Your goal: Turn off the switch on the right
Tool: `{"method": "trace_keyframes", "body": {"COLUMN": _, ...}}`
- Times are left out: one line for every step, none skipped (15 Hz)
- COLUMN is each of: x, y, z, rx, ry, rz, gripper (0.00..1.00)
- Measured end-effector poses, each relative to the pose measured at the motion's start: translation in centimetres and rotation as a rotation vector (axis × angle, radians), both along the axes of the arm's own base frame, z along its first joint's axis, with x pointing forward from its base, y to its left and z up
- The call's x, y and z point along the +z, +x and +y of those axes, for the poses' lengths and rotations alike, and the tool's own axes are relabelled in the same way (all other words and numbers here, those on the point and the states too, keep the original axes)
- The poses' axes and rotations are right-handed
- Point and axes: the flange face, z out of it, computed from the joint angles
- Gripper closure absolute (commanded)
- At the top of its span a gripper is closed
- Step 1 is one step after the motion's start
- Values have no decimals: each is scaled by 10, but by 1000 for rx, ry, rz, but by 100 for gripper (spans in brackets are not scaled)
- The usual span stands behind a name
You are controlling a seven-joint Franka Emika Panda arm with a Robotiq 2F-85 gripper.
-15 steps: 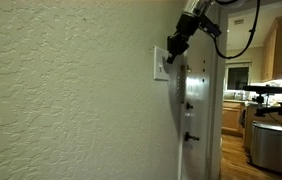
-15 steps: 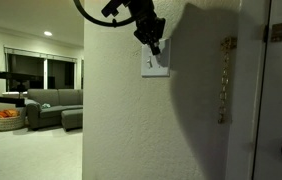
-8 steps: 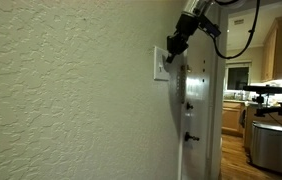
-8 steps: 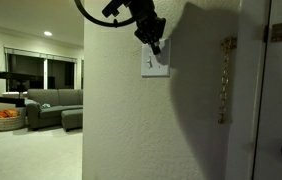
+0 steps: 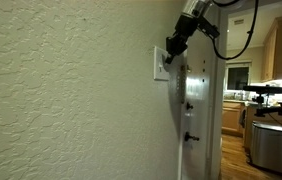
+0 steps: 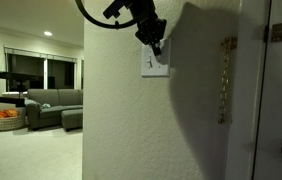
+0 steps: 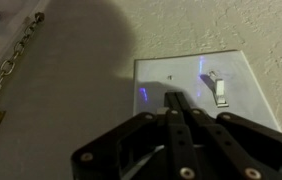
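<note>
A white wall plate [image 7: 249, 72] sits on the textured wall and shows in both exterior views [image 5: 159, 67] [image 6: 153, 69]. My gripper [image 7: 173, 98] is shut, its two fingers pressed together, and the tips rest on the plate from above [image 6: 157, 47] [image 5: 169, 55]. In the wrist view, which stands upside down, one white toggle [image 7: 218, 90] is visible beside the fingers; it is the left-hand one. The right-hand switch is hidden under my fingertips.
A door with a hanging chain lock [image 6: 224, 80] [image 7: 9, 68] stands just beside the plate, with a dark handle [image 5: 191, 137] lower down. A living room with a sofa [image 6: 51, 103] lies beyond the wall corner; a kitchen counter [image 5: 271, 110] is behind the door.
</note>
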Motion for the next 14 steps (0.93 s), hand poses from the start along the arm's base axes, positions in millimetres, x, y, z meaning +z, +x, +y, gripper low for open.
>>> {"method": "trace_keyframes", "body": {"x": -1, "y": 0, "z": 0, "rx": 0, "ry": 0, "rz": 2, "gripper": 96}}
{"method": "trace_keyframes", "body": {"x": -2, "y": 0, "z": 0, "rx": 0, "ry": 1, "rz": 7, "gripper": 96}}
{"method": "trace_keyframes", "body": {"x": -5, "y": 0, "z": 0, "rx": 0, "ry": 2, "rz": 16, "gripper": 96}}
{"method": "trace_keyframes", "body": {"x": -12, "y": 1, "z": 0, "rx": 0, "ry": 3, "rz": 29, "gripper": 95}}
{"method": "trace_keyframes", "body": {"x": -18, "y": 2, "z": 0, "rx": 0, "ry": 4, "rz": 40, "gripper": 95}}
{"method": "trace_keyframes", "body": {"x": -19, "y": 1, "z": 1, "rx": 1, "ry": 4, "rz": 43, "gripper": 96}}
{"method": "trace_keyframes", "body": {"x": -20, "y": 1, "z": 1, "rx": 1, "ry": 4, "rz": 45, "gripper": 96}}
{"method": "trace_keyframes", "body": {"x": -20, "y": 0, "z": 1, "rx": 2, "ry": 5, "rz": 45, "gripper": 96}}
{"method": "trace_keyframes", "body": {"x": -20, "y": 0, "z": 1, "rx": 2, "ry": 5, "rz": 46, "gripper": 94}}
{"method": "trace_keyframes", "body": {"x": -23, "y": 0, "z": 1, "rx": 2, "ry": 5, "rz": 52, "gripper": 91}}
{"method": "trace_keyframes", "body": {"x": -26, "y": 0, "z": 1, "rx": 2, "ry": 5, "rz": 59, "gripper": 89}}
{"method": "trace_keyframes", "body": {"x": -29, "y": 0, "z": 1, "rx": 3, "ry": 4, "rz": 65, "gripper": 66}}
{"method": "trace_keyframes", "body": {"x": -31, "y": -2, "z": 2, "rx": 3, "ry": 1, "rz": 69, "gripper": 64}}
{"method": "trace_keyframes", "body": {"x": -30, "y": -5, "z": 2, "rx": 5, "ry": -4, "rz": 69, "gripper": 62}}
